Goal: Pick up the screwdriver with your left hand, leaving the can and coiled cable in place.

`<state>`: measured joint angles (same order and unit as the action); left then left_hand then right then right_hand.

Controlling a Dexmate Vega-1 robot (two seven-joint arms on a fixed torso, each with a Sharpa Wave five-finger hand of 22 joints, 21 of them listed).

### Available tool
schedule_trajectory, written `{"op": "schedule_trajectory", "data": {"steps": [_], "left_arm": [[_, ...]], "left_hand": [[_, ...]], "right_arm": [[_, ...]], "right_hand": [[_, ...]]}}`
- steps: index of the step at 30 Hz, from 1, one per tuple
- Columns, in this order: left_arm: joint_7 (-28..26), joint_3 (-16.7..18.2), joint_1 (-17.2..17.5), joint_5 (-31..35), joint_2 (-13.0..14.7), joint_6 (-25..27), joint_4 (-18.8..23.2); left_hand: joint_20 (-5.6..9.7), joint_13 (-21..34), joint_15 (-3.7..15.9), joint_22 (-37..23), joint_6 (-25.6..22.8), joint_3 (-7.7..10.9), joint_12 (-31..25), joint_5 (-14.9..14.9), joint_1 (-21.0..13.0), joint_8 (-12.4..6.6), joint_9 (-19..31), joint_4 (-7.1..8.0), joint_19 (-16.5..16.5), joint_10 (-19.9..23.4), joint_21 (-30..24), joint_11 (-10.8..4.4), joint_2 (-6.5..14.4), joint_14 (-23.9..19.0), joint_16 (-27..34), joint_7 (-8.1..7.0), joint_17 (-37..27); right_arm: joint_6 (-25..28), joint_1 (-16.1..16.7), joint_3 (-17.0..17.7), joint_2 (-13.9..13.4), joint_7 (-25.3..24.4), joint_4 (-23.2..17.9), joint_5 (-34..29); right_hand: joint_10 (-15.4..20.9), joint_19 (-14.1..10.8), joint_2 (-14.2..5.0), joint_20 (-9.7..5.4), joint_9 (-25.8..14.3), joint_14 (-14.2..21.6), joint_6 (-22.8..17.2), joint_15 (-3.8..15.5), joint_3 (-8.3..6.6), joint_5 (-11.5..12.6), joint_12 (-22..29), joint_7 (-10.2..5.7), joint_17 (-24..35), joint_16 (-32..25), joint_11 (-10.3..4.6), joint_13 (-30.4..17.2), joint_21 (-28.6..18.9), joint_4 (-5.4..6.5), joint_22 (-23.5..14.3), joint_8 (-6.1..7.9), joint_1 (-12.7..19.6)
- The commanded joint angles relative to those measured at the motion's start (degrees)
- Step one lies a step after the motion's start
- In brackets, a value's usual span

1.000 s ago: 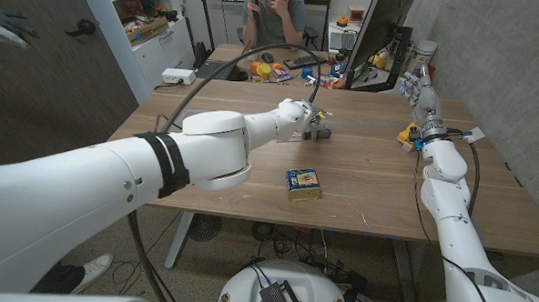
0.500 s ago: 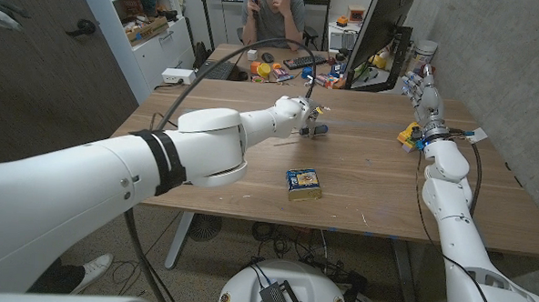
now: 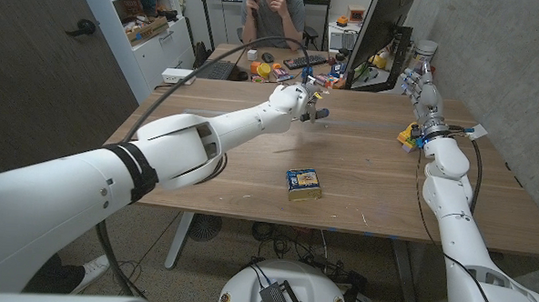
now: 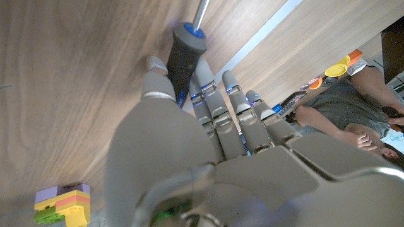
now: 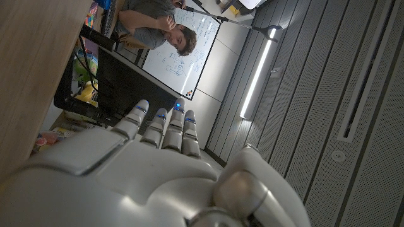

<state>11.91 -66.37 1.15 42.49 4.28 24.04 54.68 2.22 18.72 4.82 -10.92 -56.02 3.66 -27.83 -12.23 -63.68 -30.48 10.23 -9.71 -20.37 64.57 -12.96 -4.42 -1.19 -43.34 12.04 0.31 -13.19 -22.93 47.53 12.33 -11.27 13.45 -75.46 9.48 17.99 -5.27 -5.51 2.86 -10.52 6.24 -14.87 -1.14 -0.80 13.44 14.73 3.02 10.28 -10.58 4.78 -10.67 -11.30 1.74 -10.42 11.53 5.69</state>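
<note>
Now the left hand [image 3: 294,99] is carrying the screwdriver [image 3: 315,112] higher and farther toward the table's far edge than a second ago, clear of the wooden table [image 3: 369,164]. Its fingers [image 4: 211,104] are clamping the dark handle [image 4: 183,53], shaft pointing away. The can [image 3: 304,183] is lying near the front edge, with bare wood all around it. The right hand [image 3: 425,92] is held about level at the right edge, fingers straight and together, gripping nothing.
</note>
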Motion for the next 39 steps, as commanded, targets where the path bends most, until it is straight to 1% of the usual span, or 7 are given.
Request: {"op": "schedule_trajectory", "data": {"steps": [1,10,16,24,25,34,39], "left_arm": [[2.38,8.9,1.61,7.14,5.57,6.06,17.4],[4.95,11.98,-0.24,9.15,6.22,6.71,24.8],[6.77,12.55,-2.42,11.43,6.29,7.74,28.79],[9.81,12.54,-4.26,14.49,8.02,8.83,35.24],[9.84,12.53,-4.27,14.54,8.02,8.84,35.25],[11.32,13.22,-4.11,15.56,9.55,10.1,38.17],[11.99,12.81,-3.81,16.04,10.01,10.49,38.2]], "left_hand": [[0.15,0.2,8.11,-0.03,-11.05,4.61,-0.46,0.39,-7.24,0.29,0.11,0.98,-0.51,8.15,0.24,-7.3,6.85,-0.57,-0.24,-8.45,-0.21],[-0.06,0.2,8.09,-0.07,-9.71,5.15,-0.5,0.56,-6.62,1.45,0.11,1.3,-0.46,8.08,0.32,-7.38,6.6,-0.53,-0.49,-8.57,-0.25],[-0.09,0.05,8.1,-0.1,-9.77,5.75,-0.34,0.73,-6.29,1.84,0.3,1.41,-0.4,7.76,0.36,-7.38,6.56,-0.41,-0.64,-8.66,-0.28],[0.23,0.04,8.2,-0.1,-10.26,6.36,-0.44,0.86,-6.39,1.88,0.35,1.21,-0.41,7.97,0.38,-7.38,6.39,-0.38,-0.7,-8.69,-0.3],[0.19,0.02,8.17,-0.1,-10.21,6.6,-0.48,0.91,-6.49,2.06,0.28,1.1,-0.39,8.06,0.39,-7.38,6.3,-0.36,-0.72,-8.4,-0.3],[0.22,-0.16,8.13,-0.09,-10.66,7.24,-0.44,1.04,-6.46,2.35,0.15,1.02,-0.34,8.15,0.43,-7.37,5.99,-0.31,-0.75,-8.6,-0.3],[0.25,-0.28,8.13,-0.08,-10.81,7.6,-0.44,1.08,-6.39,2.54,0.12,1.01,-0.32,8.3,0.45,-7.34,5.82,-0.32,-0.75,-8.62,-0.31]], "right_arm": [[0.86,-0.16,-0.75,-0.44,0.43,-0.36,-0.65],[1.26,-0.38,-1.52,-0.58,0.92,-0.17,-1.08],[1.77,-0.47,-1.94,-0.52,0.97,0.07,-1.34],[1.28,-0.86,-2.36,-0.35,0.93,0.98,-1.68],[1.26,-0.86,-2.37,-0.35,0.93,1.0,-1.68],[1.16,-1.05,-2.53,-0.37,0.54,1.26,-2.14],[1.69,-0.81,-2.7,-0.4,0.38,0.77,-2.38]], "right_hand": [[-0.75,0.05,-0.06,0.32,-0.23,-0.43,0.48,-0.73,-0.15,0.45,-0.48,1.04,0.16,0.27,0.93,-0.1,-0.02,-0.35,-0.02,-0.33,0.53],[-1.86,0.32,-0.36,0.46,-0.26,-1.06,1.16,-1.08,-0.39,0.77,-1.02,1.94,0.17,0.34,1.3,-0.14,0.05,-0.52,-0.02,-0.57,0.9],[-2.19,0.37,-0.53,0.48,-0.27,-1.3,1.7,-1.15,-0.52,0.92,-1.19,2.15,0.18,0.33,1.4,-0.16,0.04,-0.61,-0.03,-0.73,1.1],[-2.62,0.44,-0.71,0.46,-0.28,-1.57,2.12,-1.28,-0.66,1.05,-1.39,2.25,0.18,0.33,1.33,-0.17,0.04,-0.69,-0.03,-0.81,1.3],[-2.6,0.46,-0.73,0.5,-0.28,-1.58,2.14,-1.24,-0.68,1.06,-1.39,2.24,0.19,0.32,1.35,-0.18,0.05,-0.7,-0.03,-0.8,1.32],[-2.69,0.52,-0.84,0.46,-0.28,-1.66,2.18,-1.26,-0.78,1.16,-1.44,2.32,0.19,0.28,1.47,-0.18,0.05,-0.77,-0.04,-0.76,1.48],[-2.66,0.53,-0.88,0.43,-0.28,-1.69,2.16,-1.26,-0.83,1.21,-1.45,2.36,0.19,0.26,1.45,-0.19,0.04,-0.81,-0.04,-0.72,1.56]]}}
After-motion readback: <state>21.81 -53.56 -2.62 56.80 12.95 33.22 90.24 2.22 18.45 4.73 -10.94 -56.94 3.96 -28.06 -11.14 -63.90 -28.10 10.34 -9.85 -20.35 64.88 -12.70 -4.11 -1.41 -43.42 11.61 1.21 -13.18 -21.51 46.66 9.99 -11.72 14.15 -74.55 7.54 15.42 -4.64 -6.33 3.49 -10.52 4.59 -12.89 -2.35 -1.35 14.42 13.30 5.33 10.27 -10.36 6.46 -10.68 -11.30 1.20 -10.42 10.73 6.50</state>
